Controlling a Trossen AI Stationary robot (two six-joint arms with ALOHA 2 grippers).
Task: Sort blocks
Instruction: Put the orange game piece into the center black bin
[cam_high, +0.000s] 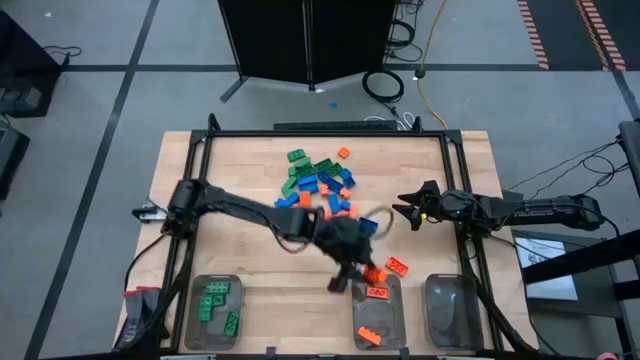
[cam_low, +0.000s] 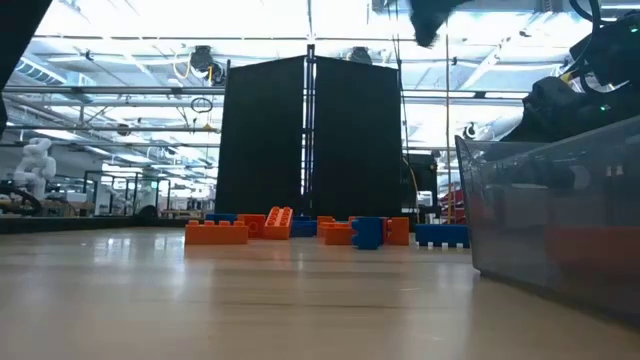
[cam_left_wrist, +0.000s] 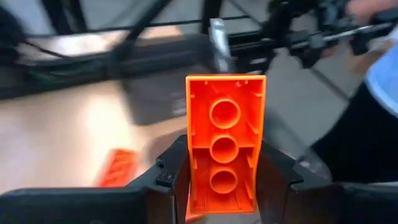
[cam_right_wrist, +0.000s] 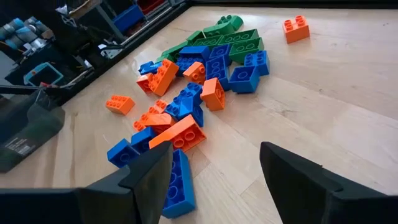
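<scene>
- left tray (cam_high: 212, 312): clear, at the table's near-left edge, holds green blocks (cam_high: 214, 300).
- left gripper (cam_high: 345, 278): arm reaches across the table, gripper just over the far end of the middle tray (cam_high: 376, 325); fingers (cam_left_wrist: 168, 177) pinch an orange block (cam_left_wrist: 224, 143), hollow underside toward the wrist camera.
- middle tray: orange blocks (cam_high: 372, 336) inside; one more orange block (cam_high: 398, 266) lies on the wood just beside its far-right corner.
- mixed pile (cam_high: 320, 185): green, blue and orange blocks, centre-back of the table (cam_high: 250, 245).
- right tray (cam_high: 450, 312): clear, near-right edge.
- right gripper (cam_high: 410, 211): right of the pile, off the wood, fingers (cam_right_wrist: 149, 174) spread apart, nothing between them.
</scene>
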